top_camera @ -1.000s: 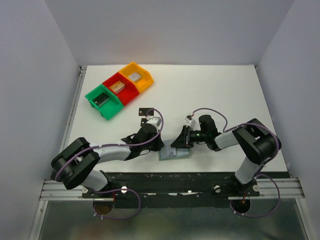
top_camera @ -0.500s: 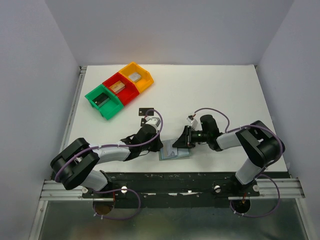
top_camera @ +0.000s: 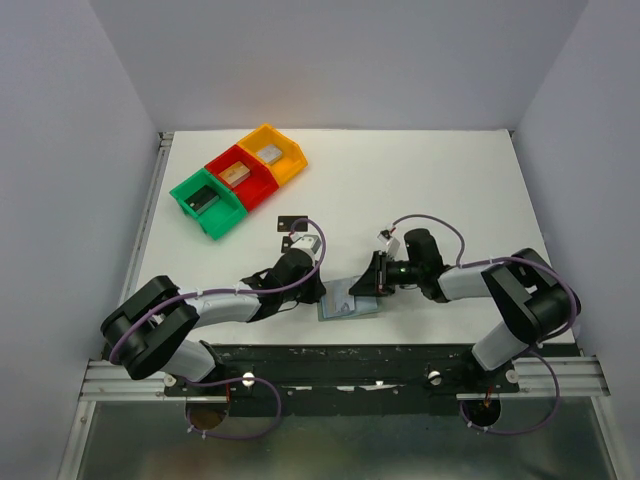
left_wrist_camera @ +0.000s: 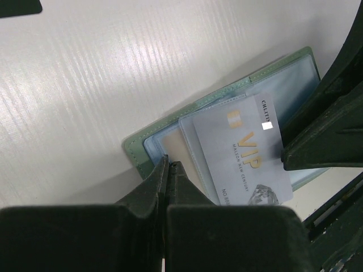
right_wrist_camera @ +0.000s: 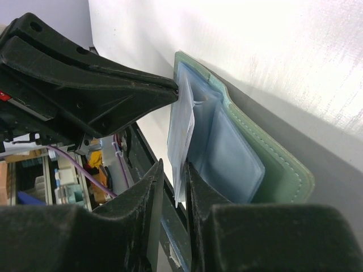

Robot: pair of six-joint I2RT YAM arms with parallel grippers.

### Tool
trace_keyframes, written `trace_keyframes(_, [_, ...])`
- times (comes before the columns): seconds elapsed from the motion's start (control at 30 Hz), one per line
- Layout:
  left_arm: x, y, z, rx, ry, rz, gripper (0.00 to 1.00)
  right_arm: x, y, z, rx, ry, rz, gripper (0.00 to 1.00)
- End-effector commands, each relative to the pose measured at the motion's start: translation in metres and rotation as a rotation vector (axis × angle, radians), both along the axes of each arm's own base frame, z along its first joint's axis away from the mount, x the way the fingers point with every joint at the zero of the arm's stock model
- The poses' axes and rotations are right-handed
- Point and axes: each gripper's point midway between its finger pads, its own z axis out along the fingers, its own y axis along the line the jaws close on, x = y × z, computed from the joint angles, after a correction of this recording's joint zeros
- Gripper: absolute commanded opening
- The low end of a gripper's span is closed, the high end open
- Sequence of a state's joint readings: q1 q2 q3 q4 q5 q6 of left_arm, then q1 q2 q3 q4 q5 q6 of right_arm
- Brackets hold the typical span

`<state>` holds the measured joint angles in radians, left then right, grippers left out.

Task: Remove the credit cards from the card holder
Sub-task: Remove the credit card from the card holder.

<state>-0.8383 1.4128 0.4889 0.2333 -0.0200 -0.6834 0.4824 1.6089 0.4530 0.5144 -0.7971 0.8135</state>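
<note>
The card holder (left_wrist_camera: 170, 136) is pinched at its left edge by the closed left gripper (left_wrist_camera: 168, 164), and the silvery card (left_wrist_camera: 244, 153) is straddled edge-on by the right gripper (right_wrist_camera: 173, 170), clamped or not can't be told.

I am running this from afar, and it looks like a robotics lab test cell. Plain pale walls (top_camera: 340, 60) box in a white table (top_camera: 430, 170) on three sides of my two arms (top_camera: 225, 303). An aluminium rail (top_camera: 560, 377) runs behind their bases, and purple cables (top_camera: 428, 217) loop off the wrists. Far ahead of my left gripper (top_camera: 321, 294) sit coloured plastic bins (top_camera: 222, 222) holding small stacks of cards.
</note>
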Motion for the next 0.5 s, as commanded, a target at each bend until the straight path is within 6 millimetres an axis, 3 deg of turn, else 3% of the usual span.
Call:
trace_keyframes(0.0, [-0.006,0.015,-0.017,0.074,0.032,0.025,0.0,0.001,-0.005,-0.001,-0.023,-0.016,-0.006,0.28])
trace_keyframes(0.2, [-0.006,0.014,-0.017,0.071,0.034,0.018,0.0,0.002,-0.004,0.002,-0.017,-0.021,-0.003,0.27])
trace_keyframes(0.47, [-0.006,0.002,-0.013,0.037,0.016,-0.038,0.0,0.004,0.0,0.0,0.0,0.006,0.006,0.35])
